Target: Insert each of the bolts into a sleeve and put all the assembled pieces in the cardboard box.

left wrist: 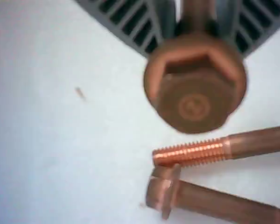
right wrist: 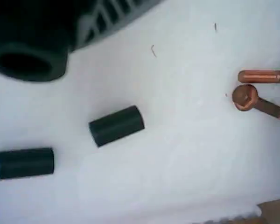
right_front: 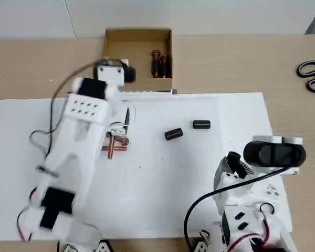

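Pinching a copper bolt in the left gripper, ribbed jaws pressed on the shank from both sides, flanged hex head facing the wrist cam. Gripping the shank rather than the head, probably to leave the threaded end free for insertion; not able to confirm, tip hidden behind the head.

Hanging it close over the white paper sheet, beside a loose bolt and a second loose bolt, those two lying touching, thread tip against flange.

Clamping a black sleeve in the right gripper, bore open toward the wrist cam. Presumably presenting it as a socket for the bolt. Sitting well apart from the left arm, so needing to close that gap and line shank up with bore; risking a snag on the threads if tilted.

Leaving a near sleeve and a far sleeve flat on the sheet between the arms, apart from each other.

Seeing assembled pieces lying in the cardboard box at the sheet's far edge, against one side wall. Reckoning partway: three bolts, three sleeves outstanding.
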Tool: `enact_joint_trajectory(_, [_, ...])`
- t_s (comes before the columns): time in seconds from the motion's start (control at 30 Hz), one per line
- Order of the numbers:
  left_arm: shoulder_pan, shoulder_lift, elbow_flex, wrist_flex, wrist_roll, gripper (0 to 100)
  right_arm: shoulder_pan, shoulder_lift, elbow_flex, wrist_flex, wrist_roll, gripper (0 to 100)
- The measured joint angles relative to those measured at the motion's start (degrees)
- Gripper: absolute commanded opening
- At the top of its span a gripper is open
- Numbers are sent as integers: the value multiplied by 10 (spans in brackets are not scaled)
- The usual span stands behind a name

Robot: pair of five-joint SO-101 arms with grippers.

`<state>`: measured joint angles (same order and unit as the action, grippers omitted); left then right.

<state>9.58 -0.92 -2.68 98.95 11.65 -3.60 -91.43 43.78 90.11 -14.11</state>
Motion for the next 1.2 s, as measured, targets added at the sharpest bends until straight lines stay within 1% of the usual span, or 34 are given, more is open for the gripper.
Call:
enact_joint_trajectory(0.27, [0,-247,0,4,-84,5,-2,-2,-58,20,42,3])
enact_joint_trajectory(0.4, [0,-355,0,4,-91,5,-41,-2,-64,20,55,3])
enact_joint_trajectory(0.53, [0,-457,26,-11,-93,5,-57,-2,-61,3,58,3])
enact_joint_trajectory(0.6, [0,-510,71,-38,-90,5,-58,-2,-42,-14,69,3])
enact_joint_trajectory(0.67, [0,-570,135,-79,-62,5,-56,-1,-15,-32,84,3])
enact_joint_trajectory(0.8, [0,-714,305,-185,-17,5,-62,-1,31,-77,103,3])
enact_joint_trajectory(0.9, [0,-834,441,-256,3,5,-91,0,60,-106,105,3])
enact_joint_trajectory(1.03, [0,-947,563,-283,42,5,-152,2,104,-136,105,3])
enact_joint_trajectory(1.2, [0,-1003,617,-295,93,5,-217,2,144,-182,105,3])
